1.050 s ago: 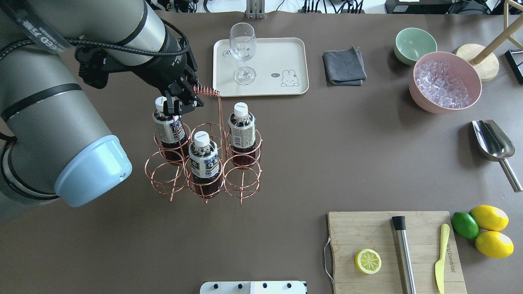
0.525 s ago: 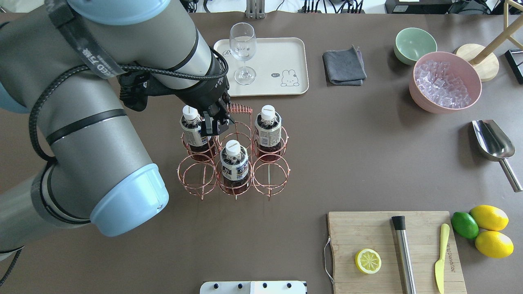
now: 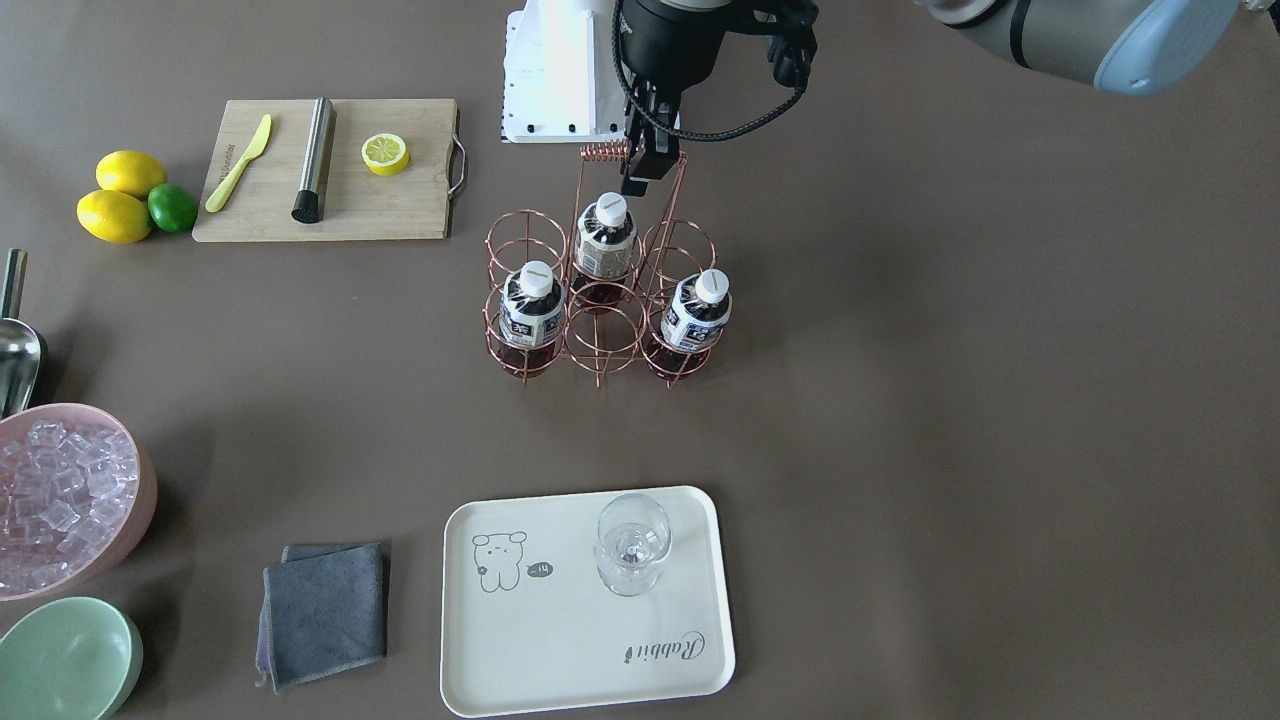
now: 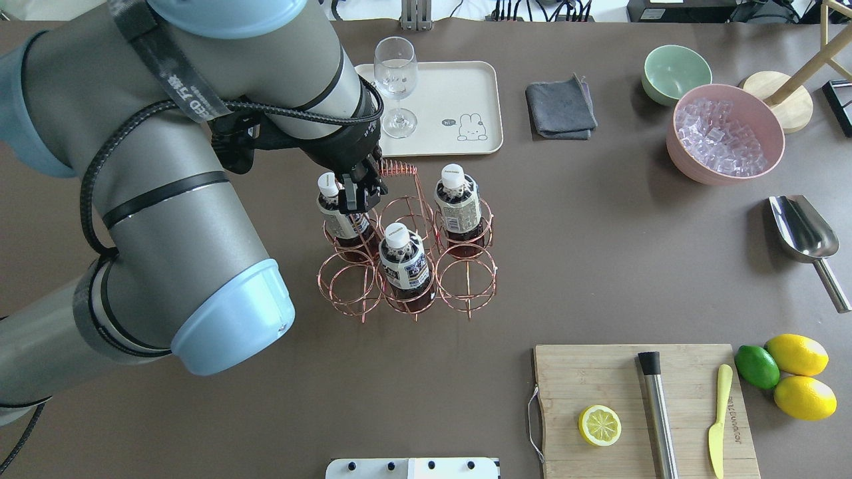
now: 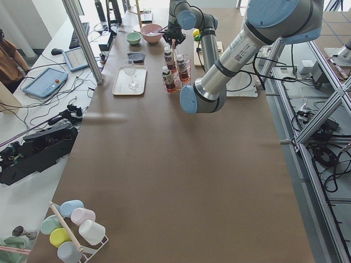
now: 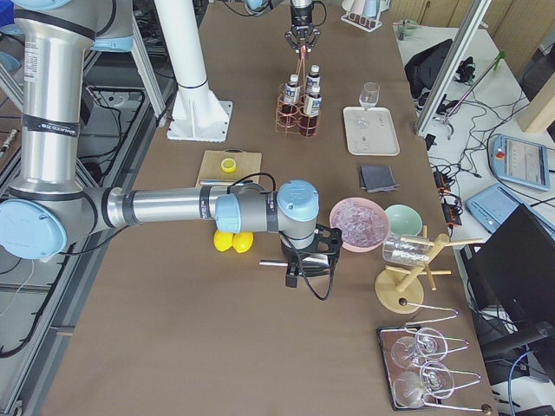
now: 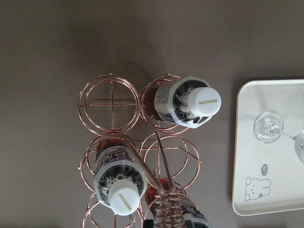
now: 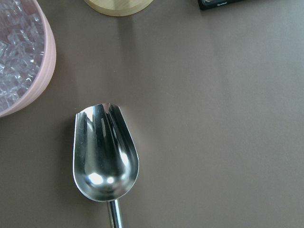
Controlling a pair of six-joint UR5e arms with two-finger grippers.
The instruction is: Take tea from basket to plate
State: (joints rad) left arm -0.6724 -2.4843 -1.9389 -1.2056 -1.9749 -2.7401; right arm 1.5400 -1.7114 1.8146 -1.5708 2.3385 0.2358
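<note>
The left end effector (image 4: 361,197) is closed tight on the coiled handle of the wire basket (image 4: 437,278). Three tea bottles (image 4: 404,263) stand in its rings, near the plate (image 4: 459,86) but not on it. The right end effector (image 6: 308,270) hangs over a metal scoop (image 8: 104,152); it is wide open.

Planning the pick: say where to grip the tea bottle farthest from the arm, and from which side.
Take the tea bottle by its white cap and neck, straight down from above: it stands upright, and the wire basket rings its lower body.
</note>
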